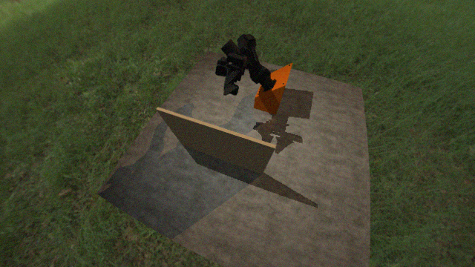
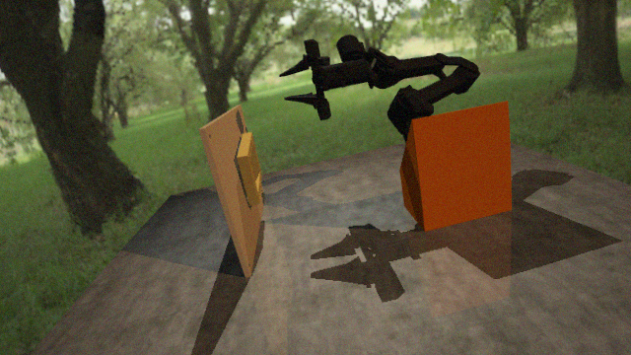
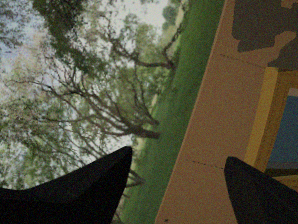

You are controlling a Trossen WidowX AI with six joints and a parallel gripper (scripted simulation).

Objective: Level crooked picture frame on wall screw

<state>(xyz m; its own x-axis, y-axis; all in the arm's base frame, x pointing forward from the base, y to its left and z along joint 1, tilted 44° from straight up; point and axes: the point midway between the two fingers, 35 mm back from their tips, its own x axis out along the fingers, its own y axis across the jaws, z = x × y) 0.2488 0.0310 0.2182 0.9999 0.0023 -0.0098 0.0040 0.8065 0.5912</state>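
The yellow picture frame [image 2: 245, 148] [image 3: 263, 120] hangs on the front face of the upright tan board [image 1: 223, 144] [image 2: 222, 153] [image 3: 205, 125]. The wrist view shows only part of the frame, at the right edge, with blue in its picture. The board hides it in the top view. The frame's tilt cannot be judged well from these views. The screw and the notched strip are hidden. My gripper [image 2: 283, 87] [image 3: 178, 159] is open and empty, one finger above the other. It is in front of the board, higher than the frame, and touches neither.
An orange box-like block [image 1: 283, 78] [image 2: 463, 163] stands beside the arm's base. The board's top edge [image 1: 215, 127] is below the gripper's height. Dark shadows of the arm and block fall on the grey-brown ground slab [image 1: 326, 167] [image 2: 345, 325], with grass and trees around it.
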